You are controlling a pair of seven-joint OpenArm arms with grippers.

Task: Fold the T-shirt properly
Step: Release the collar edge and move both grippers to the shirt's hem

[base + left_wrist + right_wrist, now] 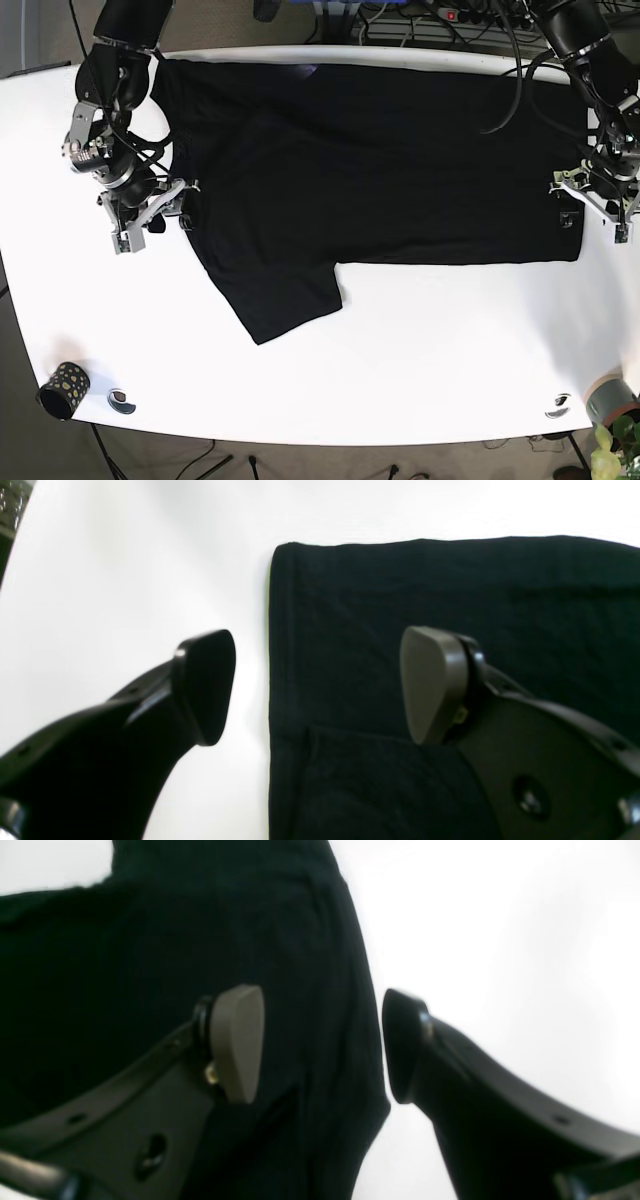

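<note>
T-shirt (380, 170) fabric, plain black, lies spread flat across the upper half of the white table (400, 350) in the base view, its long body running left to right and one sleeve (280, 295) sticking out toward the lower left of centre. Both arms sit at opposite ends of the cloth, which reads as a set-up for a two-handed lift of the side edges.

At the left of the base view, the right gripper (155, 210) hangs with its jaws parted, and its wrist view shows them straddling the shirt's edge: the tan pad (237, 1042) over dark cloth, the black finger (402, 1045) over bare table. At the right of the frame, the left gripper (590, 200) is likewise spread wide, one pad (432, 682) above the fabric and the other (207, 685) off it, with the straight hem edge (272, 680) running between them (neither pair has pinched anything yet, as far as I can judge).

No brand, print or label is legible on the shirt. A small patterned cup (62, 388) sits at the lower left corner; its markings cannot be read.
</note>
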